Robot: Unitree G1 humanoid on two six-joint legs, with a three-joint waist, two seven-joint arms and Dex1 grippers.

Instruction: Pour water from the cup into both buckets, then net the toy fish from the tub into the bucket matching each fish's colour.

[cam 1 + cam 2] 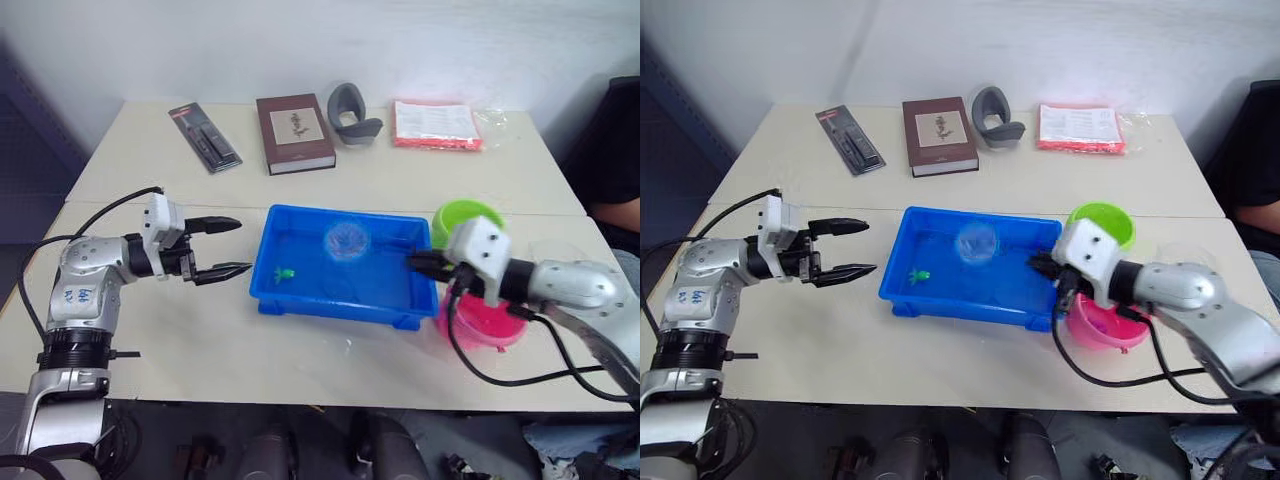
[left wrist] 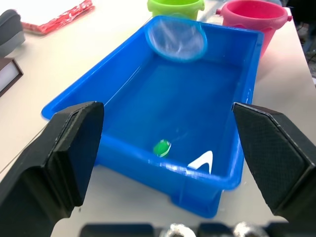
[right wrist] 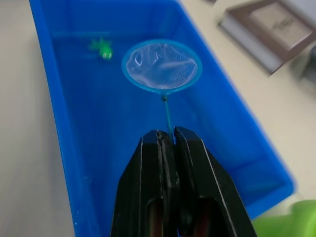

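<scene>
The blue tub [image 1: 300, 300] sits mid-table with one green toy fish [image 1: 285, 272] near its left end. My right gripper [image 3: 168, 137] is shut on the thin handle of the net [image 3: 161, 66], whose blue hoop hangs over the tub's far side [image 1: 347, 240]. Behind my right arm stand the lime green bucket [image 1: 465, 216] and, nearer, the pink bucket [image 1: 485, 325]. Just left of the tub, my left gripper [image 1: 238, 248] is open and holds nothing. The cup is a faint clear shape [image 1: 560, 250] at the far right.
Along the table's far edge lie a black packaged tool [image 1: 204, 137], a brown book [image 1: 294, 132], a grey holder [image 1: 352, 113] and a red-and-white packet [image 1: 436, 124]. A person in dark clothing [image 1: 615, 150] sits at the right edge.
</scene>
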